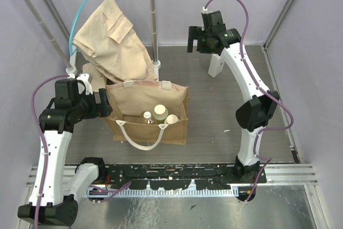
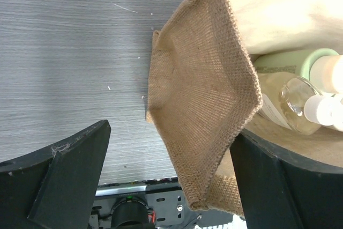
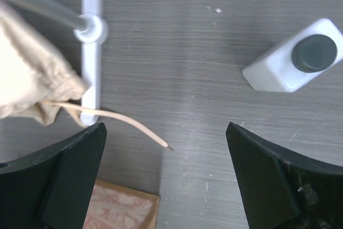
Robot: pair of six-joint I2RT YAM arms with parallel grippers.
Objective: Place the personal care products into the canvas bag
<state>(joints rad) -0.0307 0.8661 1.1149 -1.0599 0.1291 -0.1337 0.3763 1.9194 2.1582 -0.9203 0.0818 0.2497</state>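
Note:
The tan canvas bag [image 1: 174, 132] stands open mid-table. Inside it stand the amber-brown bottle [image 1: 146, 116], the olive-green bottle [image 1: 161, 112] and the cream-beige bottle [image 1: 172, 119]. The flat white bottle with a black cap [image 1: 215, 64] stands on the table at the back right, partly behind my right arm. My left gripper [image 1: 103, 103] is open and straddles the bag's left wall [image 2: 203, 89]; the green [image 2: 289, 65] and amber [image 2: 292, 100] bottles show beyond it. My right gripper [image 1: 194, 41] is open and empty above the table [image 3: 166, 181], left of the white bottle [image 3: 292, 57].
A beige garment [image 1: 110, 41] on a teal hanger hangs from the clothes rack [image 1: 153, 20] just behind the bag. Its drawstring [image 3: 123, 122] and the rack's white foot [image 3: 91, 52] lie to the left of my right gripper. A metal rail [image 1: 171, 175] runs along the near edge.

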